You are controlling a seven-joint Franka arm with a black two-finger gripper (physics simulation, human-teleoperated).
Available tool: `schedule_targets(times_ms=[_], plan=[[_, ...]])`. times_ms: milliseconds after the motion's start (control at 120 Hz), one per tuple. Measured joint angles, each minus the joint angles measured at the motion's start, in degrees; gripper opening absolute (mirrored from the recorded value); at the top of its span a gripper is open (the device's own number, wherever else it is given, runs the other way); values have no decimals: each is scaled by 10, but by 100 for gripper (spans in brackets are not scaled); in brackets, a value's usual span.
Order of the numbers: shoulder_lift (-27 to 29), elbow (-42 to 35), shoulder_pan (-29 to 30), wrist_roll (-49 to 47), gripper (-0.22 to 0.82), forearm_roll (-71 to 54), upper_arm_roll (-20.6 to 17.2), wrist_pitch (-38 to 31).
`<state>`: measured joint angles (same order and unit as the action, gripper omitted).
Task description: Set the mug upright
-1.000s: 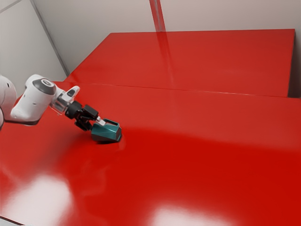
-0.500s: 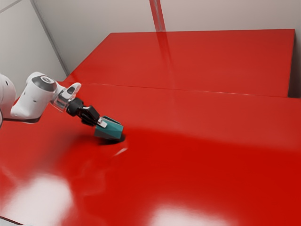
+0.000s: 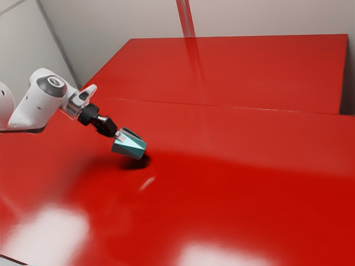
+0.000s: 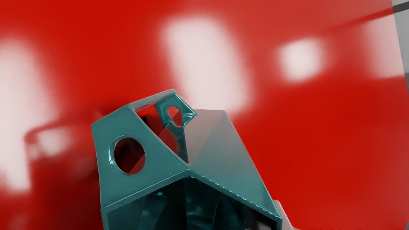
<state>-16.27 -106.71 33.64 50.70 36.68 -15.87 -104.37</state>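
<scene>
hanging tilted, the mug (image 3: 129, 149) is pinched at its wall by the gripper (image 3: 118, 135) from ten o'clock, likely so turning can bring its base down. the exterior view gives the lift, with a shadow (image 3: 137, 164) toward five o'clock on the table (image 3: 222, 205); the wrist view adds the rim (image 4: 150, 189), one finger (image 4: 259, 223) inside.

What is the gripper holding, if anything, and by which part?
The gripper holds the teal mug by the wall at its open rim, one finger inside, one outside.
</scene>
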Motion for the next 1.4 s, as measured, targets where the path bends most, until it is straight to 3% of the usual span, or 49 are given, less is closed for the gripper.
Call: schedule_targets(times_ms=[308,600,1350,1400], plan=[[93,-76,0,-71,-18,-232,-91,-121],[157,-154,-2,-151,-18,-306,-124,-185],[163,-183,-66,-263,-18,-348,-140,-135],[162,-183,-69,-267,-14,-348,-140,-134]])
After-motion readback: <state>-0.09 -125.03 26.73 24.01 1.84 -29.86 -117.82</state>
